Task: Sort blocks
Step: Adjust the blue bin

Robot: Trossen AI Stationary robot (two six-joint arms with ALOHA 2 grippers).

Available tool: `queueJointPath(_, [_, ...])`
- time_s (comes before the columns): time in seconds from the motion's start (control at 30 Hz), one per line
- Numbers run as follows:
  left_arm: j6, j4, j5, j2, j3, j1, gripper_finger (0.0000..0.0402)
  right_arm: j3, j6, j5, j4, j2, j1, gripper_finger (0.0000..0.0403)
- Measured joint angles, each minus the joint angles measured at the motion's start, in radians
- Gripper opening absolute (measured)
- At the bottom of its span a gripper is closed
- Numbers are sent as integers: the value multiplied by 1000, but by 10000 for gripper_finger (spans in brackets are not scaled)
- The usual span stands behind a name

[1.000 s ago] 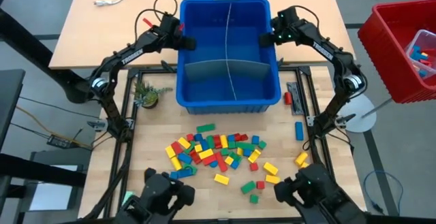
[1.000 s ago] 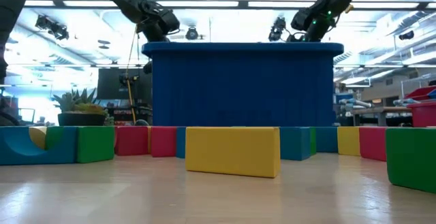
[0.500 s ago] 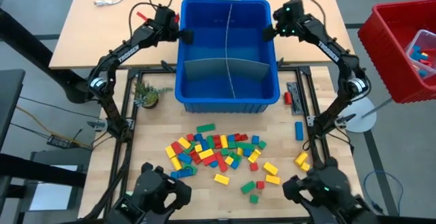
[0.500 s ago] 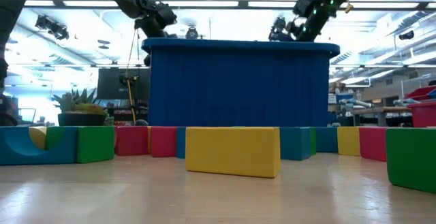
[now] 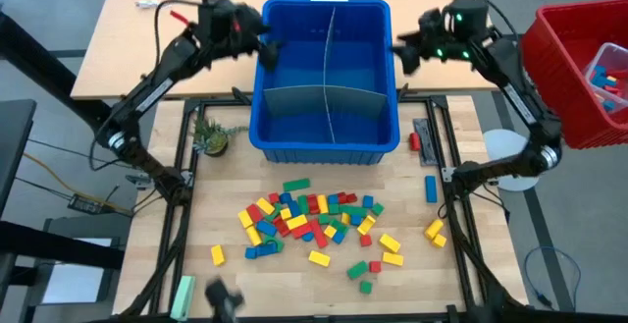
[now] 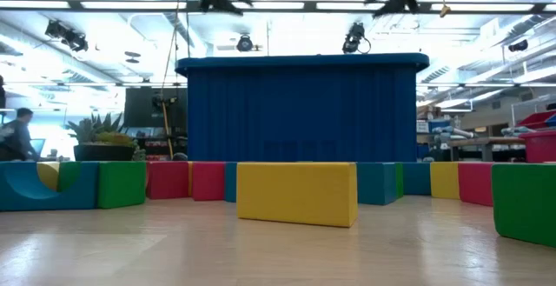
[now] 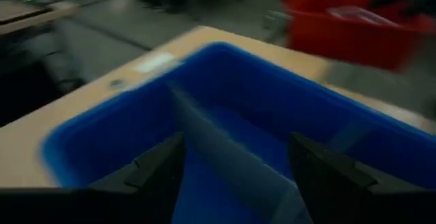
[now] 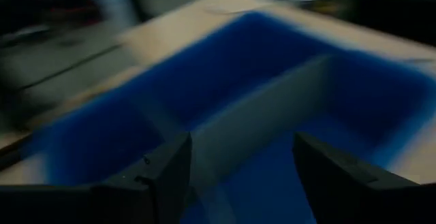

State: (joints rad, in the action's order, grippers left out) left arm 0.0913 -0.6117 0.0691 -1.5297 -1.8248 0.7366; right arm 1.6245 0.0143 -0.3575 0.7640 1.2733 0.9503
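Red, yellow, green and blue blocks (image 5: 319, 223) lie scattered on the table (image 5: 294, 274); blue bin (image 5: 328, 136) holds grey dividers; left hand (image 5: 263, 44) and right hand (image 5: 410, 50) gape, empty

text: none legible | labels: none legible | brands: none legible | numbers: none legible

Overhead, table-level, two wrist views — all sharing the blue bin (image 5: 327, 78).

Two dark jointed arms (image 5: 162, 63) with black cables, white lettering
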Motion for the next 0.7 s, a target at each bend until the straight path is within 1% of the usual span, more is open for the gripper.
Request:
queueJointPath(0.07, [14,-49,-6,34,2,-80,265,0,-2,-79,73,-50,-65,235])
queueJointPath(0.13, [13,-93,-8,69,9,-153,262,-1,-10,-122,160,-96,-138,232])
queueJointPath(0.23, [10,-151,-14,114,45,-256,258,-38,-44,-126,249,-161,-273,226])
queueJointPath(0.3, [4,-178,-24,129,82,-322,257,-86,-98,-125,262,-204,-366,222])
queueJointPath(0.37, [0,-183,-28,148,123,-385,257,-143,-171,-110,260,-241,-464,219])
queueJointPath(0.47, [-59,-166,-37,178,176,-477,257,-230,-260,-59,256,-279,-620,214])
queueJointPath(0.57, [-126,-152,-107,194,242,-569,257,-316,-353,29,253,-295,-778,209])
queueJointPath(0.7, [-208,-115,-239,195,322,-687,257,-432,-444,138,222,-278,-984,202])
